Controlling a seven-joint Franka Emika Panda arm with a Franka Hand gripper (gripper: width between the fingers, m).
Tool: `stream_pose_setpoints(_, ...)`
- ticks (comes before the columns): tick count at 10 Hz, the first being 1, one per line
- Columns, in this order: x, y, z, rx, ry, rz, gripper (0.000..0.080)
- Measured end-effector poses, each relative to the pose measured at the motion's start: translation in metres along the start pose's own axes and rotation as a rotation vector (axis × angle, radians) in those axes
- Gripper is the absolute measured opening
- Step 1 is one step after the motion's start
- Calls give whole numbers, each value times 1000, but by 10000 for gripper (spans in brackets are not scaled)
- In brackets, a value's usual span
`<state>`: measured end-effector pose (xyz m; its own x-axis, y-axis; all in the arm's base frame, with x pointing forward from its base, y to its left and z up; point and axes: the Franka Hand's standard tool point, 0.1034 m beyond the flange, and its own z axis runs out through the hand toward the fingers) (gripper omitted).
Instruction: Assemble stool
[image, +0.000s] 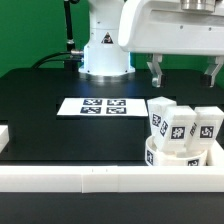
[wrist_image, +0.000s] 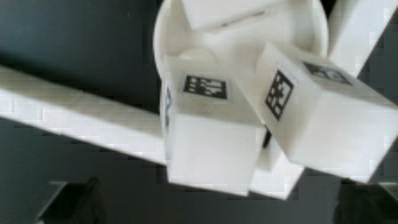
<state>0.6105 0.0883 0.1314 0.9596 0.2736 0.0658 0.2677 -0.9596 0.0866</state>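
Gripper, upper right of the frame, fingers spread and grasping nothing. Below it, tagged legs stand on the round seat, lower right.

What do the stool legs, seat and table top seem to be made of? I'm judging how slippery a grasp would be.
The legs look like matte white plastic: blocky, uniform colour, with printed black-and-white tags. The seat beneath them shows the same white, probably the same plastic. The table top is a dark, dull surface with little glare; its material cannot be told.
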Motion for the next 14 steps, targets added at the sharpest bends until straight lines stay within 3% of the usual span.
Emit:
stream_pose_setpoints(3, 1, 3, 1, -6, -1, -83, 649)
stream_pose_setpoints(5, 2, 12, 7, -30, -16, -466, 649)
stream_pose_setpoints(11, 2, 25, 12, -91, -89, -1083, 649)
stream_pose_setpoints(14, 25, 18, 21, -112, -127, -1159, 649)
